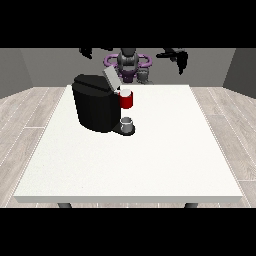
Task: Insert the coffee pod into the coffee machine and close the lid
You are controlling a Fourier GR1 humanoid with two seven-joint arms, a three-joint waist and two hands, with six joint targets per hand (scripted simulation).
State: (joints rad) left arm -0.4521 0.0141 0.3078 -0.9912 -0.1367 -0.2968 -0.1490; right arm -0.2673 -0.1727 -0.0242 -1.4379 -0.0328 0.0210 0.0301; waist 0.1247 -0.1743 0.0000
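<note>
Counting first: one coffee machine [95,107], one red pod holder section [127,100] at its front, one small grey cup-like item [127,122] on the machine's drip base, one white table [150,165], two hands. The machine is seen standing on the table's far-left part, black and blocky, with its front turned toward the view's right. Its lid [110,77] is raised, a light grey flap tilted up and back, long axis running diagonally from lower right to upper left. The red part is located just beside the machine's upper front, directly above the grey item; a pale top is visible on it, so its axis appears upright. Whether the coffee pod is this red-and-white piece or the grey item below cannot be told. The grey item is seen upright, resting on the dark base, touching the machine's lower front.

Both hands are held high behind the table, well apart from the machine. The hand at the view's left [86,52] is small and dark; its finger state cannot be told. The hand at the view's right [178,56] is seen hanging with fingers pointing downward, relaxed, nothing grasped.
</note>
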